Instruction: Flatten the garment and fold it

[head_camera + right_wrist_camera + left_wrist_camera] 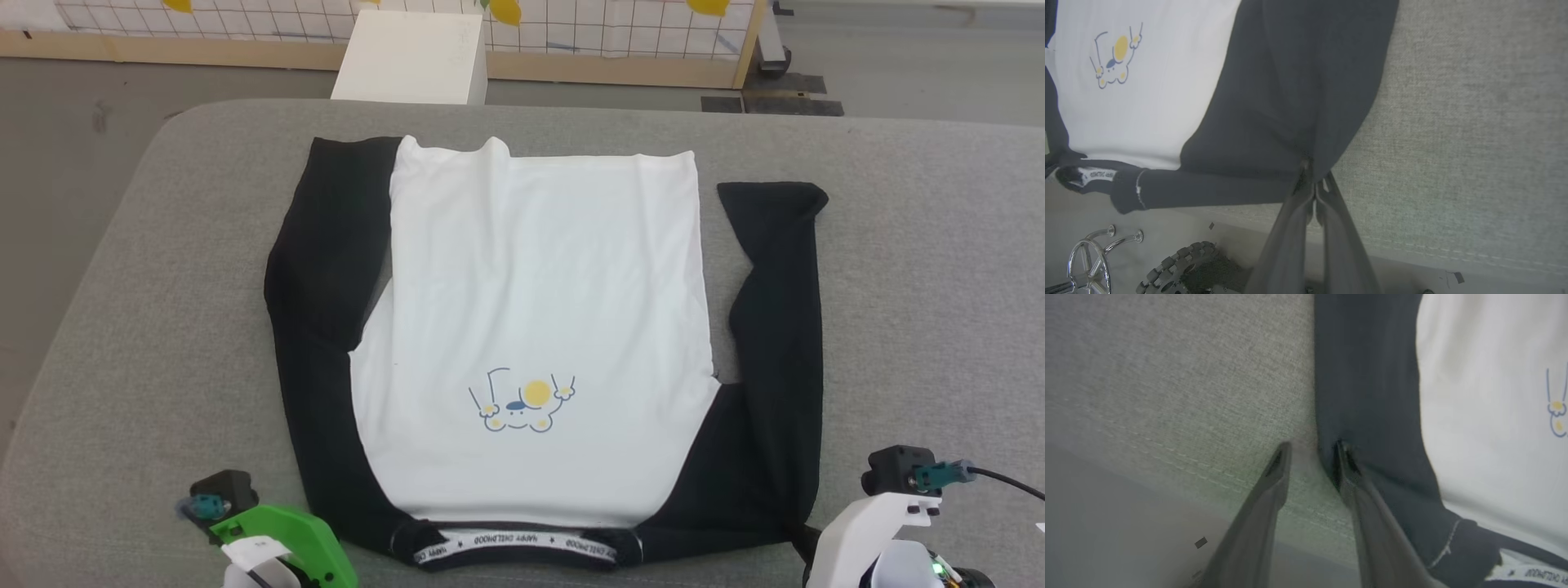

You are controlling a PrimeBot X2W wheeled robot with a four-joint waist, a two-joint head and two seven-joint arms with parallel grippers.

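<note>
The left gripper [1313,450] has its jaws partly apart, with grey cushion [1167,375] showing in the gap between them. One fingertip [1342,451] touches the outer edge of the shirt's black sleeve, and the other rests on bare cushion just beside it. The right gripper [1311,181] has its jaws pressed together, pinching the edge of the other black sleeve where the cloth gathers into a small pucker. The shirt [539,310] lies spread flat, front up, in the middle of the cushion. Its collar is nearest the robot, its hem is at the far side, and both sleeves run alongside the white body. A white band inside the collar [531,541] carries small dark lettering that reads "HAPPY CHILDHOOD", seen upside down from the head. The chest print [522,402] is a small cartoon figure in blue line with a yellow circle and has no words. A white box [408,57] stands on the floor beyond the cushion.
</note>
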